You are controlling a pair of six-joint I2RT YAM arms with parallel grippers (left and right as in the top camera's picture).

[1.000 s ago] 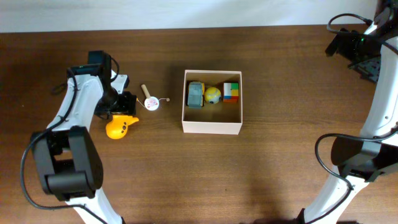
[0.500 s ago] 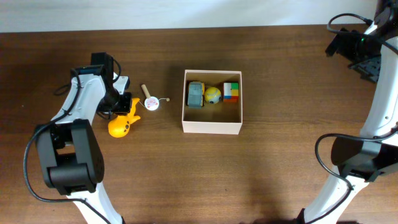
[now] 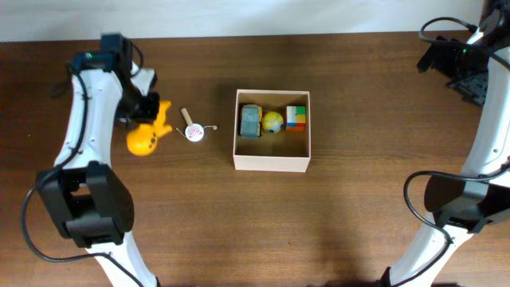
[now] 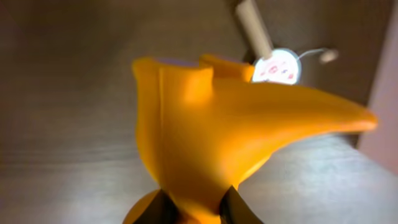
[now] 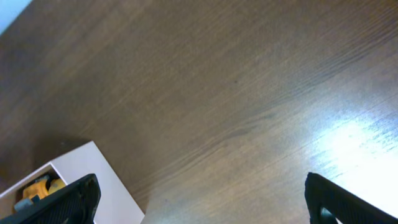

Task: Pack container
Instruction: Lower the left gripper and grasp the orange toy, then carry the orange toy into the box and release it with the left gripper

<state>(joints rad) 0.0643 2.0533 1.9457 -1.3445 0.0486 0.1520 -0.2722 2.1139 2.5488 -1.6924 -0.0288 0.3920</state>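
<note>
The container (image 3: 271,163), a white box with a tan inside, stands mid-table and holds a grey toy car (image 3: 250,121), a yellow-and-blue ball (image 3: 273,121) and a coloured cube (image 3: 296,118). Left of it, my left gripper (image 3: 151,112) is shut on a yellow duck-like toy (image 3: 144,137), lifted off the table. In the left wrist view the yellow toy (image 4: 217,130) fills the frame, pinched between the fingertips (image 4: 163,210) of the left gripper (image 4: 199,211). My right gripper (image 5: 202,208) hangs open and empty over bare wood at the far right, with the container (image 5: 102,177) corner at lower left.
A small round white disc on a short wooden stick (image 3: 191,129) lies on the table between the yellow toy and the container; the disc (image 4: 278,67) also shows in the left wrist view. The right arm (image 3: 446,60) stays near the back right corner.
My left gripper closed on the yellow toy, then raised it and carried it toward the back left. The right arm and the container's contents have not moved.
</note>
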